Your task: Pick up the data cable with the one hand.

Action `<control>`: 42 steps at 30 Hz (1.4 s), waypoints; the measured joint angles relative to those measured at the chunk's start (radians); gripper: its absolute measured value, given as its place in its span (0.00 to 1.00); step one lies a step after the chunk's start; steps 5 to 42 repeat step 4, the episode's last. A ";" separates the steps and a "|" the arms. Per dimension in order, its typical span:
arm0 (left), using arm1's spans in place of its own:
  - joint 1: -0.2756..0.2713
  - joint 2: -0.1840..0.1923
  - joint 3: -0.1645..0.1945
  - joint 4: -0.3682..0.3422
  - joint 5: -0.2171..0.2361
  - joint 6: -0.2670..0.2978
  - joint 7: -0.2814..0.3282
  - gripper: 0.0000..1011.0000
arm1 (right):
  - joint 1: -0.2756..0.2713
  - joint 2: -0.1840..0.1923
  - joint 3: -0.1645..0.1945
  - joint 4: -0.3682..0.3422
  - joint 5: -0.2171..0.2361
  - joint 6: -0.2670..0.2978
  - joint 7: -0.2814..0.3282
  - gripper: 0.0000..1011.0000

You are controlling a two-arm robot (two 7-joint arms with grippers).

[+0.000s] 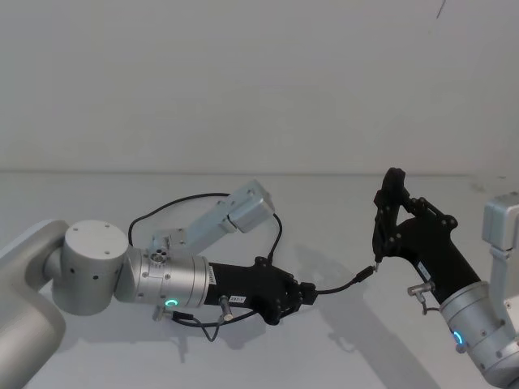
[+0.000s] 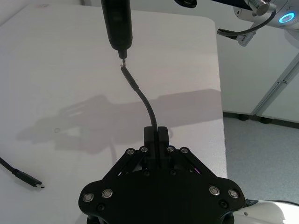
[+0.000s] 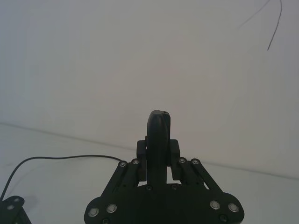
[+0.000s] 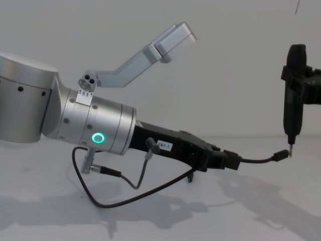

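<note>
My left gripper (image 1: 306, 292) reaches out over the white table, shut on the data cable (image 1: 339, 284) a short way behind one plug. That plug end (image 4: 281, 156) sticks out past the jaws and its tip meets the metal tip of a slim black tool (image 4: 293, 95). In the left wrist view the data cable (image 2: 144, 99) curves up from the left gripper (image 2: 156, 134) to the tool (image 2: 117, 23). The rest of the cable loops back behind the arm (image 1: 203, 196), and its other plug (image 2: 29, 180) lies on the table. My right gripper (image 1: 397, 231) is shut on the upright tool (image 3: 159, 133).
A short lead with a metal barrel connector (image 4: 120, 182) hangs under the left wrist. The silver camera bracket (image 1: 243, 211) juts up from that arm. The table's edge (image 2: 221, 93) runs beside the work, with floor beyond it.
</note>
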 joint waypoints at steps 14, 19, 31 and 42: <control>0.000 0.000 0.000 0.000 0.000 0.000 0.000 0.04 | 0.001 -0.001 0.001 0.001 0.001 0.002 0.002 0.28; 0.000 0.000 0.000 0.000 0.000 0.000 0.000 0.04 | 0.001 -0.001 0.001 0.001 0.001 0.002 0.002 0.28; 0.000 0.000 0.000 0.000 0.000 0.000 0.000 0.04 | 0.001 -0.001 0.001 0.001 0.001 0.002 0.002 0.28; 0.000 0.000 0.000 0.000 0.000 0.000 0.000 0.04 | 0.001 -0.001 0.001 0.001 0.001 0.002 0.002 0.28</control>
